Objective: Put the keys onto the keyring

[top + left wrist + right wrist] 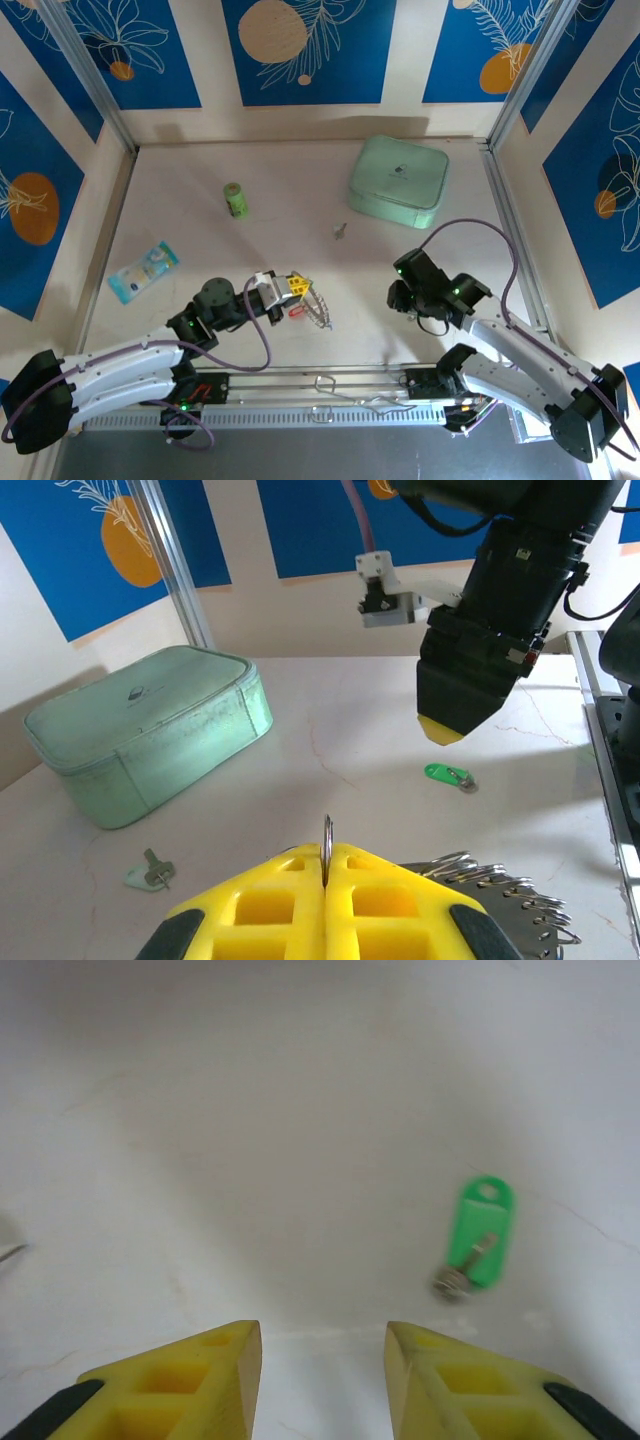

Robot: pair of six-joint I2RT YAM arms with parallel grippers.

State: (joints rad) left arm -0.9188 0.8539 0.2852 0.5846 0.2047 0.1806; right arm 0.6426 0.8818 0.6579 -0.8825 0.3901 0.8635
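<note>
Left fingers (260, 910) pinch thin silvery keyring (327, 840); right fingers (190, 1390) apart near green-tagged key (478, 1232).

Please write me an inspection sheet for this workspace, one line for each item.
Surface: pale table, no spill seen.
Job's things: keyring clamped in the left gripper, with a red tag against it; green-tagged key and beige-tagged key lying loose on the table.
Clutter: mint-green box, green bottle, blue packet.
Grippers: left gripper shut on the keyring; right gripper open, over the table near the green-tagged key.
Cables: purple cables, one looping off each arm.
Surroundings: blue patterned wall panels and metal frame posts.
</note>
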